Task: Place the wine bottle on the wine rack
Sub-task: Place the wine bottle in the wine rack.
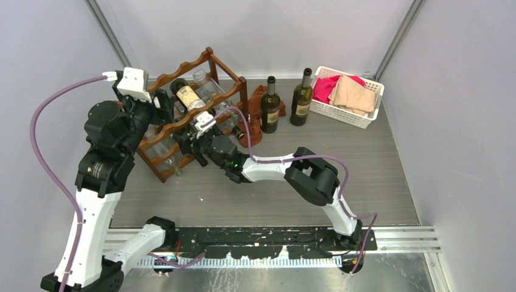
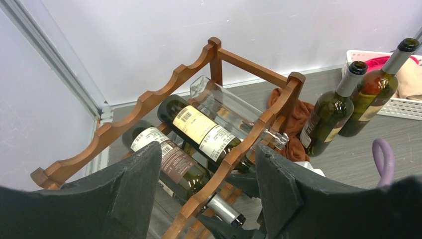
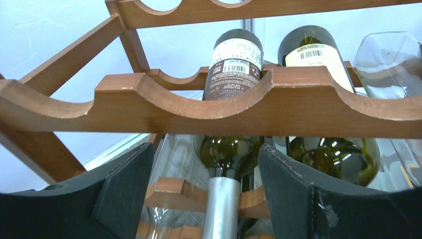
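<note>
Right wrist view gave me the clearest look: the right gripper sat low in front of the wine rack, its fingers spread well apart. The silver-foiled neck of the wine bottle ran between them and touched neither, so it had hold of nothing. That bottle lay on its side beneath the rack's upper rails, cradled in a scallop of a lower rail. Beside it lay a second dark bottle with a pale label, then a clear bottle further right. From the left wrist view, the left gripper hung above the rack with its fingers parted wide, looking down on the bottle's brown label, and I saw nothing gripped there either. On the top external view, both arms reached to the rack at the back left of the table. I could make out what looked like more clear glass on its lower tier and a brown cloth at its right foot. Two upright bottles stood just beyond that, and a white basket held pink and beige cloths at the back right.
</note>
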You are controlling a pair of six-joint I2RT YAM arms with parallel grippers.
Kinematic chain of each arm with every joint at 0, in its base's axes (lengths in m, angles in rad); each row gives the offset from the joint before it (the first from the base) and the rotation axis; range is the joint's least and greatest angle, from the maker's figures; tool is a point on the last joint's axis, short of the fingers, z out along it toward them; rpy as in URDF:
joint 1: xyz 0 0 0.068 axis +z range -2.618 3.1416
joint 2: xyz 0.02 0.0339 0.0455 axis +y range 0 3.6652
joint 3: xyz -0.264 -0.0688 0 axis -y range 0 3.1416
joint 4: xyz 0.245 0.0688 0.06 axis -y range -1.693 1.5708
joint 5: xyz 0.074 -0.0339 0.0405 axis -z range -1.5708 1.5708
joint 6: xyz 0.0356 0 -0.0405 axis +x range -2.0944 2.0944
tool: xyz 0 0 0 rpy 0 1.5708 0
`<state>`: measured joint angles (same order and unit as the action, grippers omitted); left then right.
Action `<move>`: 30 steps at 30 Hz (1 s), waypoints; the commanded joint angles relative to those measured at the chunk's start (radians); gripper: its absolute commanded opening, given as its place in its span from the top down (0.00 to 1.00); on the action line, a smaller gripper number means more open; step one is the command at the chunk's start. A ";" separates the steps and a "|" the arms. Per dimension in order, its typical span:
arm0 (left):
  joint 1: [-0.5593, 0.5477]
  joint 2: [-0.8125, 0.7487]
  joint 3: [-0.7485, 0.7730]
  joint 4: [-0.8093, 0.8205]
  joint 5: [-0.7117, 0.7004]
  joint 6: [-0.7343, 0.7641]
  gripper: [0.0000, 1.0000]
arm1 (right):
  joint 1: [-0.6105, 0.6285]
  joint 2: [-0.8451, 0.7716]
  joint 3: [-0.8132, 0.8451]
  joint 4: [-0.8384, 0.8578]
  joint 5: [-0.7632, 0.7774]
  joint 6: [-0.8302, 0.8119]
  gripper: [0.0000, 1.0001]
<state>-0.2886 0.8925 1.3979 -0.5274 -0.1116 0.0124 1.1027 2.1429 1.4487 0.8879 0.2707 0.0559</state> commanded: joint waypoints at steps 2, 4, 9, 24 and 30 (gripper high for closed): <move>-0.001 -0.022 -0.001 0.068 0.013 -0.004 0.31 | 0.014 -0.130 -0.072 0.070 -0.016 0.013 0.19; -0.001 -0.025 -0.004 0.072 0.013 -0.008 0.31 | 0.017 -0.155 -0.110 0.066 -0.022 0.013 0.19; -0.001 -0.033 -0.012 0.083 0.016 -0.035 0.31 | 0.020 -0.231 -0.203 0.071 -0.058 0.001 0.19; -0.001 -0.058 -0.047 0.141 0.050 -0.116 0.29 | -0.139 -0.637 -0.462 -0.209 -0.563 -0.124 0.12; -0.001 -0.039 -0.095 0.206 0.106 -0.198 0.16 | -0.340 -0.826 -0.357 -0.787 -0.695 -0.282 0.04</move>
<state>-0.2886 0.8474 1.3304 -0.4358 -0.0586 -0.1104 0.8555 1.4269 0.9909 0.4999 -0.2996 -0.0967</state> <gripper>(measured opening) 0.801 0.926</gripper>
